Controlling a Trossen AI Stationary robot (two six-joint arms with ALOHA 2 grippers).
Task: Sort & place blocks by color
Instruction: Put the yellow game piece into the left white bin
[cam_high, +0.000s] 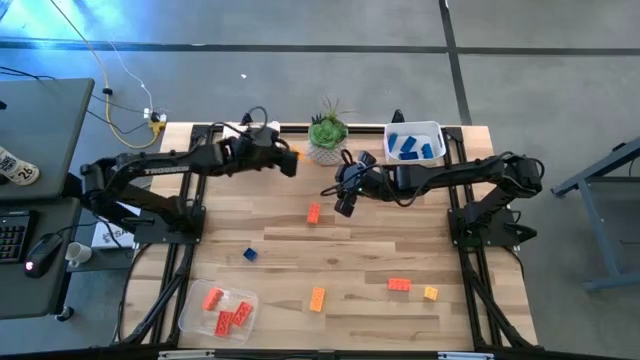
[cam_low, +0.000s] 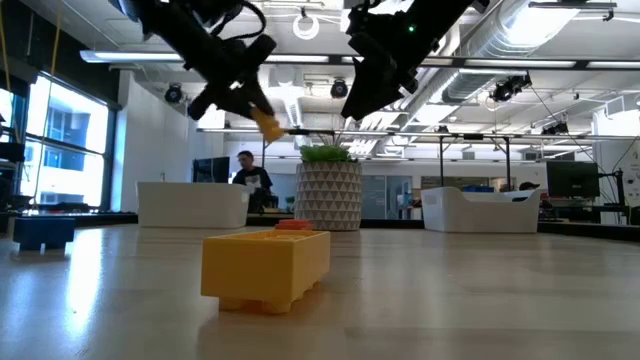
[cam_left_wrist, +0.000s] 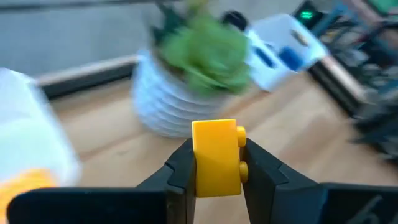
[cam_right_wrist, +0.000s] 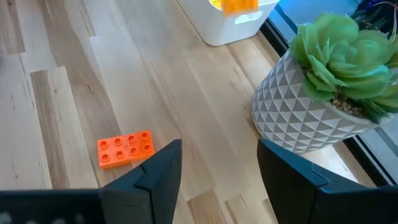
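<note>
My left gripper (cam_left_wrist: 217, 150) is shut on a yellow block (cam_left_wrist: 216, 163), raised above the table's far side (cam_high: 288, 157) next to the potted plant (cam_high: 327, 135). My right gripper (cam_right_wrist: 219, 149) hangs open over bare wood (cam_high: 345, 200) between the plant and a loose red-orange block (cam_right_wrist: 126, 148), touching nothing. More loose blocks lie flat on the table: blue (cam_high: 250, 254), yellow-orange (cam_high: 317, 298), red-orange (cam_high: 399, 285) and yellow (cam_high: 430, 293). A white tray (cam_high: 413, 143) holds blue blocks, a clear tray (cam_high: 218, 310) holds red-orange ones, and a white tray (cam_right_wrist: 233, 18) holds yellow-orange ones. My left gripper pinches the yellow block between its two fingers, one on each opposite side (cam_left_wrist: 198, 165), with the studs (cam_left_wrist: 241, 168) against one finger. The fingers slant down toward the table's right side. The block sticks out past the fingertips and is lifted clear of the table (cam_low: 268, 123).
The potted plant in its white patterned pot (cam_right_wrist: 305, 109) stands at the far edge between both grippers. The two grippers are close together there. A desk with a keyboard and mouse (cam_high: 30, 250) stands left of the table. People show far off in the room (cam_low: 247, 170).
</note>
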